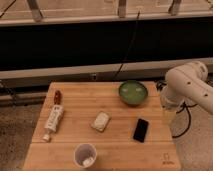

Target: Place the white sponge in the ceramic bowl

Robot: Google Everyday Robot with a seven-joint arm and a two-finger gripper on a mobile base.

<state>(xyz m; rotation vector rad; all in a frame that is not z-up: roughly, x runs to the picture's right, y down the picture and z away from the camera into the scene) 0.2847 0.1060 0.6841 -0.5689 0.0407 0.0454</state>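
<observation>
Jaws spread and empty, my gripper (pixel 168 116) hangs by the right edge of the wooden table (pixel 75 97), while the white sponge (pixel 100 121) lies mid-table, well to its left, long axis slanting toward the ceramic bowl (pixel 133 93).

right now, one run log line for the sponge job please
white sponge: on table, mid-board, untouched | ceramic bowl: back right, no sponge inside | gripper: open, off table's right edge near bowl, holding nothing

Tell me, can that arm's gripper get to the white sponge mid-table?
Probably yes. The gripper hangs at the right edge of the table, and the white sponge lies in the open, nothing on it; only the flat black phone lies between them.
</observation>
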